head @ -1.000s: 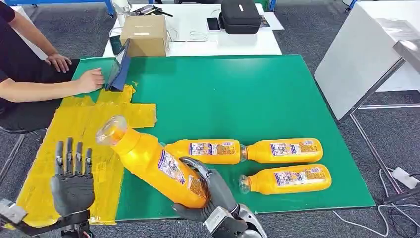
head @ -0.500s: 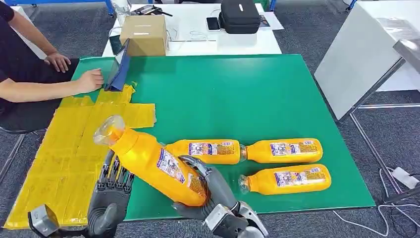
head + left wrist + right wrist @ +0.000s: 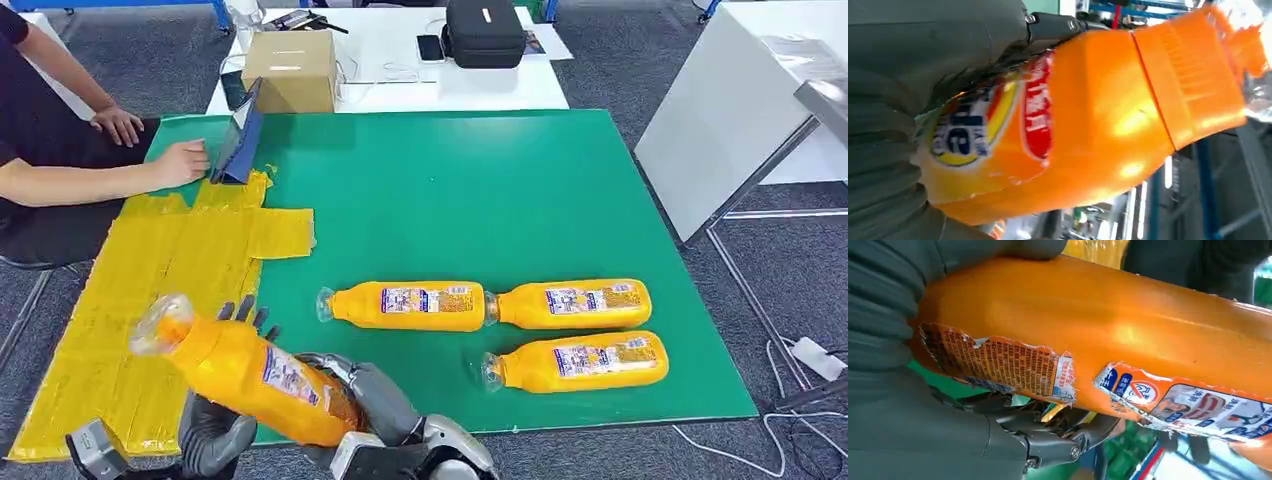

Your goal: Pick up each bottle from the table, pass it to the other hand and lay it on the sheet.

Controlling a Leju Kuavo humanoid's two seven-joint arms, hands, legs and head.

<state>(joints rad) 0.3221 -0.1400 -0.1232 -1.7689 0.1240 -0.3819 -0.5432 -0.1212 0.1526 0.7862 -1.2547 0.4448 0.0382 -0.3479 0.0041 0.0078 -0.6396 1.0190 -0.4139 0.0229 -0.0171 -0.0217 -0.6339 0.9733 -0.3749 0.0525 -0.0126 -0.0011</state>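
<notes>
An orange bottle [image 3: 250,375] with a clear cap end hangs tilted over the near table edge, cap toward the yellow sheet [image 3: 130,300]. My right hand [image 3: 370,405] grips its base end; in the right wrist view its fingers [image 3: 1038,440] curl under the bottle [image 3: 1098,325]. My left hand [image 3: 215,435] sits behind and under the bottle's middle, fingers [image 3: 243,312] standing straight up behind it. The left wrist view has the bottle [image 3: 1098,115] lying against that palm [image 3: 923,50]. Three more orange bottles [image 3: 410,306] [image 3: 575,303] [image 3: 580,362] lie on the green mat [image 3: 450,190].
A person sits at the far left with a hand [image 3: 185,160] on the mat beside a propped tablet [image 3: 238,140]. A cardboard box [image 3: 292,68] and a black case [image 3: 485,32] stand on the white table behind. A white panel [image 3: 730,120] leans at the right.
My right hand has carried the bottle left and down toward the near edge. My left hand has come in from over the sheet and now lies behind the bottle.
</notes>
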